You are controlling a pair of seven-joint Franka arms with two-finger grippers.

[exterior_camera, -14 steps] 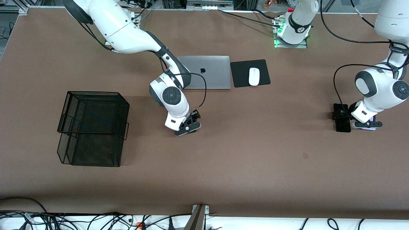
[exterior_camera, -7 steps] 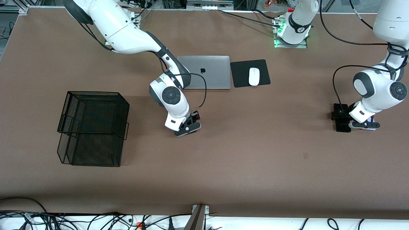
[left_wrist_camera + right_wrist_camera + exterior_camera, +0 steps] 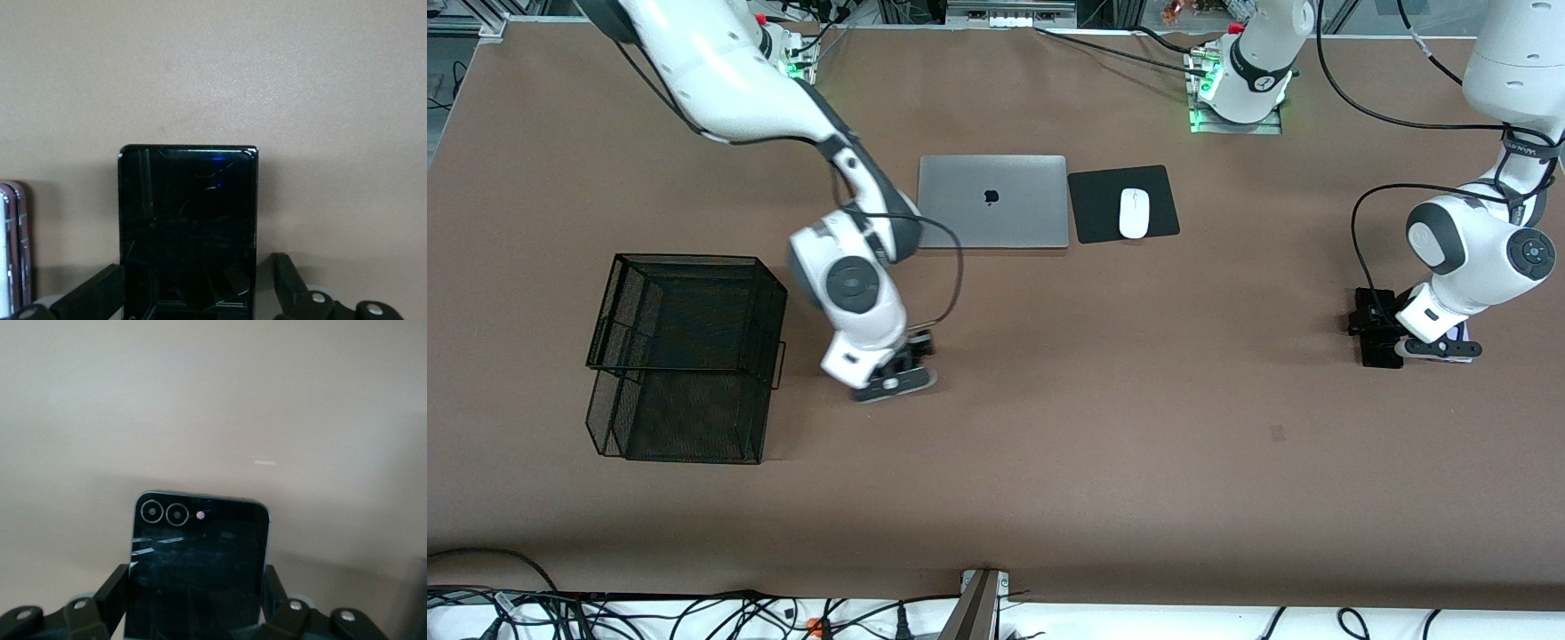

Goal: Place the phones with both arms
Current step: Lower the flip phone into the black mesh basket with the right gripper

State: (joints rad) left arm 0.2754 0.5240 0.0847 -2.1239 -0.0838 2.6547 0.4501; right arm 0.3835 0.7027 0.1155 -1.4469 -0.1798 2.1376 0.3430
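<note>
**Three phones, two pincers**

Small black phone (image 3: 199, 567) clamped in right pincer (image 3: 894, 384), over bare surface (image 3: 1103, 427) beside mesh basket (image 3: 685, 356). Long black phone (image 3: 188, 230) lies between left pincer's (image 3: 1436, 348) spread fingers; pale phone (image 3: 13, 250) just beside.

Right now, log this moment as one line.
right gripper: shut on small squarish black phone, beside black mesh basket | left gripper: open around long black slab phone
</note>
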